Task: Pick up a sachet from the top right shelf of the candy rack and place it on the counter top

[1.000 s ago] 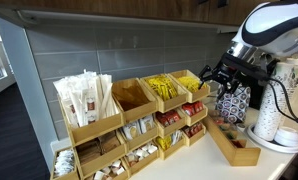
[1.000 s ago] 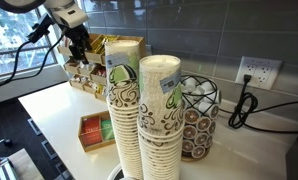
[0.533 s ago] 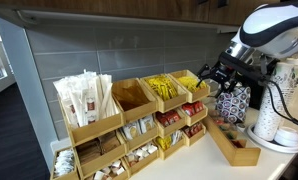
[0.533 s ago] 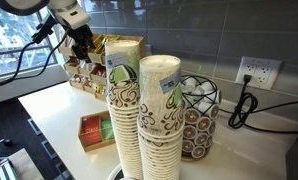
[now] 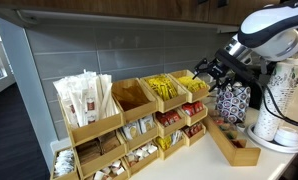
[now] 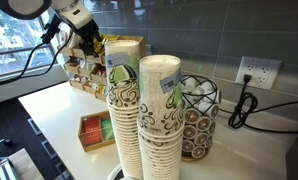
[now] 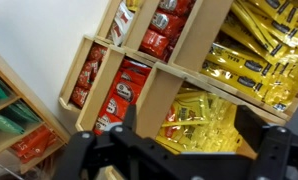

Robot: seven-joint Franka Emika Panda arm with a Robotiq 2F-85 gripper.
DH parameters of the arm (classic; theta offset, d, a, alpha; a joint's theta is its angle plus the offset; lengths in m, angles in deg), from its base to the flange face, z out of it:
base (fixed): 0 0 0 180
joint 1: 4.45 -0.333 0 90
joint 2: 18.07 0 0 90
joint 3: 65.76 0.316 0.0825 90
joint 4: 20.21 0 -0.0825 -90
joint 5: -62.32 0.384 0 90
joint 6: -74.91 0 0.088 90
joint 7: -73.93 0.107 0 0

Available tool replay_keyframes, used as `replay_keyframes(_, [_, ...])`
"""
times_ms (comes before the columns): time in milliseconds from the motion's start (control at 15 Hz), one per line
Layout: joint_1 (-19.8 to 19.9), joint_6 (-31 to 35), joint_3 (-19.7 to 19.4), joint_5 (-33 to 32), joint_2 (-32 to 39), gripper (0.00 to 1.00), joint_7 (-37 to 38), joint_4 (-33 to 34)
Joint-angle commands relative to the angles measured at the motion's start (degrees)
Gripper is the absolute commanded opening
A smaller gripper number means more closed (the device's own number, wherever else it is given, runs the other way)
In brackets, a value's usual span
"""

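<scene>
Grey tiles back the counter. At left stands the rack; yellow sachets lie in its top right shelf. Just right, the gripper hovers; it grasps nothing.

My end effector is black, on a white arm with black joints. The slanted-bin wooden rack is light bamboo-coloured. Its two upper right bins show bright yellow paper packets with dark print. The bins below them hold red-orange packets with white lettering. The tall paper-wrapped sticks are white with brown marks. The tiled wall is grey. The stacked paper cups are cream with brown swirls and green patches. The smooth table is whitish.
</scene>
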Motion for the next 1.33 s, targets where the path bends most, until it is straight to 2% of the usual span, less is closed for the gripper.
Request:
replay_keyframes(0, [-2.3,6.3,-0.7,3.7,1.2,1.0,-1.3,-1.2])
replay_keyframes(267, [-4.1,10.4,-1.1,5.5,2.7,1.0,-2.6,-1.8])
replay_keyframes(333, [-4.4,11.4,-1.3,5.8,2.9,0.96,-3.0,-2.0])
replay_keyframes(467, [-4.6,13.0,-1.5,6.0,3.2,0.76,-3.4,-2.4])
replay_keyframes(733, [-5.3,15.9,-2.3,7.1,3.7,0.47,-4.2,-2.8])
replay_keyframes(933, [-5.8,16.6,-2.6,8.2,4.1,0.46,-5.0,-2.8])
replay_keyframes(1000, [-6.0,16.9,-2.6,8.7,4.3,0.58,-5.3,-2.8])
replay_keyframes(1133, [-6.4,17.5,-2.6,9.9,4.7,0.67,-6.0,-2.7])
replay_keyframes(1267, [-6.4,17.6,-2.4,10.6,5.1,0.69,-6.5,-2.7])
